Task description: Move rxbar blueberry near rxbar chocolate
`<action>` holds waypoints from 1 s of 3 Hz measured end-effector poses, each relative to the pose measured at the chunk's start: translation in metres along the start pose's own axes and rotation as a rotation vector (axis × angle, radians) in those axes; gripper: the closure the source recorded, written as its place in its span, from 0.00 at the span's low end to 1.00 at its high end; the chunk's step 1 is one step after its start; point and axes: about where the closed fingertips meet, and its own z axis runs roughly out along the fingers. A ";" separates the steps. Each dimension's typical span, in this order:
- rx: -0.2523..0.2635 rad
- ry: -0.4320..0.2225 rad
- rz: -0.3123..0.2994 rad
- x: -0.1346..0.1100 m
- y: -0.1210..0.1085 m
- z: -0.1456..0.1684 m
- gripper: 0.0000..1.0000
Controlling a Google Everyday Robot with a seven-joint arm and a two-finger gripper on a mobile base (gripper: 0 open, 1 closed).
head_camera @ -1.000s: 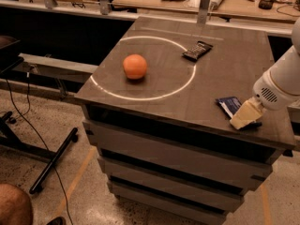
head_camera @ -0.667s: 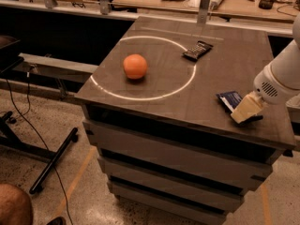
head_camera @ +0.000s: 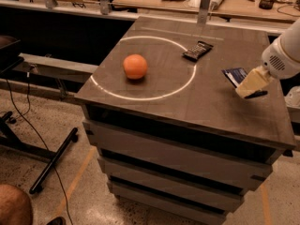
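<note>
The end effector (head_camera: pixel 248 90) sits low over the desk (head_camera: pixel 187 108) near its right edge, about midway between the front and back corners, with the white arm (head_camera: pixel 283 55) reaching in from the right. It is closed. It holds the right end of the rxbar blueberry (head_camera: pixel 233 75), which is lifted off the desk, its navy wrapper showing to the left. The rxbar chocolate (head_camera: pixel 197 50) lies well apart from it, farther toward the back edge, across the right rim of a white circle (head_camera: pixel 154 98) marked on the desk. An orange (head_camera: pixel 135 66) rests inside that circle, toward the left edge.
</note>
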 end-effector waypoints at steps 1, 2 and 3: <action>-0.007 -0.054 0.020 -0.047 -0.022 0.006 1.00; -0.056 -0.099 0.047 -0.080 -0.043 0.021 1.00; -0.074 -0.112 0.080 -0.120 -0.060 0.047 1.00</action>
